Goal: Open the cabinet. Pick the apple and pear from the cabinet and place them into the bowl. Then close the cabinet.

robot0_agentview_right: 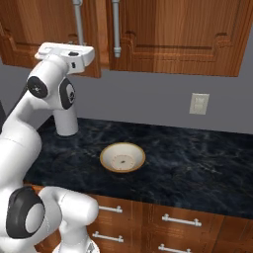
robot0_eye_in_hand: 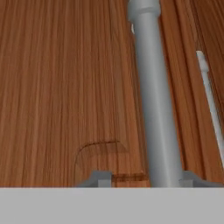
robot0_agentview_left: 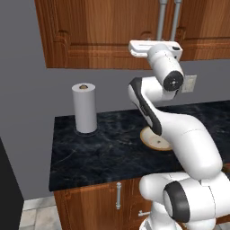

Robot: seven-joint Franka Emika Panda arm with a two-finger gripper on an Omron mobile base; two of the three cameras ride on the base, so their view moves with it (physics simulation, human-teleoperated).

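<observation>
Jaws are seen pressed in on the long vertical silver bar handle (robot0_eye_in_hand: 155, 100) of one door of the large reddish-brown wooden wall cabinet (robot0_agentview_left: 103, 31), near the bar's lower end; the gripper (robot0_eye_in_hand: 144, 178) is set square to the door face, one light grey tip on either side of the bar. A second silver bar (robot0_eye_in_hand: 211, 100) is seen just beside it, on the neighbouring door. The held door is judged to be slightly open and the other shut, and the apple and pear are hidden inside.

The handle is judged stiff, smooth and somewhat slippery, so a firm hold low on the bar is favoured; the door is expected to be rigid and fairly light, and to swing on its hinge in an arc that the pull should follow.

The white arm is raised high from the base, its elbow bent over the dark marbled bench (robot0_agentview_right: 197, 158) and its hand held level against the cabinet's lower edge. Below it, the shallow round bowl with tan rim and cream speckled inside (robot0_agentview_right: 122, 157) is set on the bench and holds nothing. A white paper-towel roll (robot0_agentview_left: 84, 108) is stood upright well apart from the bowl.
</observation>
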